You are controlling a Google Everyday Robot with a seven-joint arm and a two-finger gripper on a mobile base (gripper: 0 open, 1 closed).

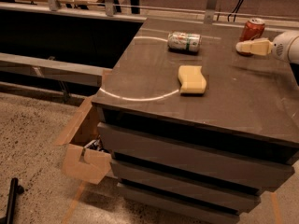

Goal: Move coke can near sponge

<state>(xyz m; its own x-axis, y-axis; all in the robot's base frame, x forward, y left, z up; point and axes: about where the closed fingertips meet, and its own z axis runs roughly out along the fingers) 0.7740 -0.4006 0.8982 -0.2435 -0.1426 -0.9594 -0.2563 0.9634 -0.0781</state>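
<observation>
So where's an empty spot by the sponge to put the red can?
Bare tabletop lies right of the sponge and in front of it, up to the front edge. Left of it, by the white arc, is free too. The back is crowded: silver-and-green can, coke can, gripper at the can.
</observation>
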